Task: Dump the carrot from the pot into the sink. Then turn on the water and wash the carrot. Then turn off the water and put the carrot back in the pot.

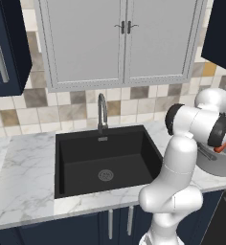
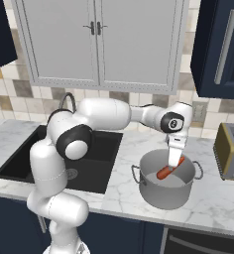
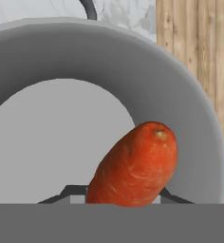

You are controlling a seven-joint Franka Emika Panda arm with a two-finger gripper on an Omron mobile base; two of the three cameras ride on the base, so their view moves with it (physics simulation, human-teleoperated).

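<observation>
My gripper point(image 2: 175, 158) reaches down into the open top of the grey metal pot point(image 2: 167, 191), which stands on the marble counter right of the sink. It is shut on the orange-red carrot point(image 2: 168, 169), which slants inside the pot just below its rim. In the hand view the carrot point(image 3: 137, 166) sticks out from between the fingers, with the pot's point(image 3: 147, 80) grey wall and floor behind it. The left base view shows a bit of carrot point(image 1: 220, 148) above the pot point(image 1: 220, 166). The black sink point(image 1: 81, 148) holds nothing but its drain point(image 1: 106, 175). No water runs from the arched faucet point(image 1: 102, 112).
A toaster point(image 2: 231, 151) stands on the counter right of the pot. White wall cabinets point(image 2: 99, 39) hang above the sink, with dark cabinets at both sides. My own arm point(image 2: 109, 115) stretches across the sink's right edge.
</observation>
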